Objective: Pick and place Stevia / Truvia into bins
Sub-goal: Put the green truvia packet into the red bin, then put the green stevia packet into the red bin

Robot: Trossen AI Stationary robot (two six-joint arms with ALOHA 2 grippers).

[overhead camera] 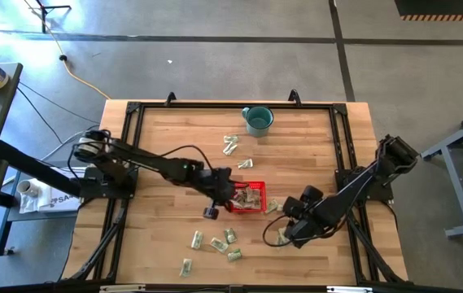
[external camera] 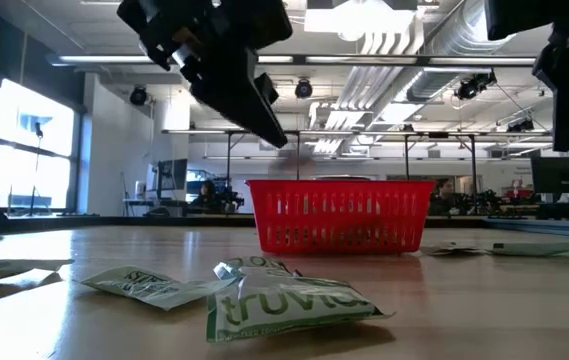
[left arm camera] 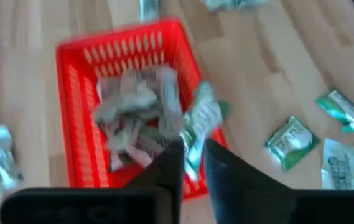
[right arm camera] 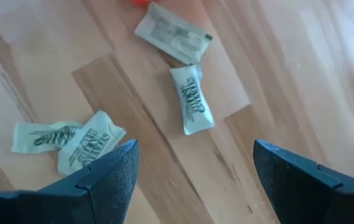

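Observation:
The red basket (overhead camera: 247,198) sits mid-table with a heap of crumpled packets (left arm camera: 136,115) inside. My left gripper (overhead camera: 229,193) hovers over the basket's left rim and is opening above one green-and-white packet (left arm camera: 200,118). In the low view its finger (external camera: 264,115) points down toward the basket (external camera: 339,215). My right gripper (right arm camera: 195,155) is open, above loose packets (right arm camera: 191,107) lying flat on the wood to the right of the basket (overhead camera: 282,234). More packets lie flat near the table's front (overhead camera: 215,242) and near the far side (overhead camera: 231,145). My left gripper has its two fingers parted, with one packet loose below them. It comes from above, slanting down. The whole packet is below the fingertips at the basket's rim (left arm camera: 209,134), lifted clear of the table.
A teal mug (overhead camera: 257,120) stands near the far edge. A black frame (overhead camera: 133,110) borders the wooden tabletop. Packets lie close in front of the low camera (external camera: 284,300). Bare wood stretches left of the basket and along the right side.

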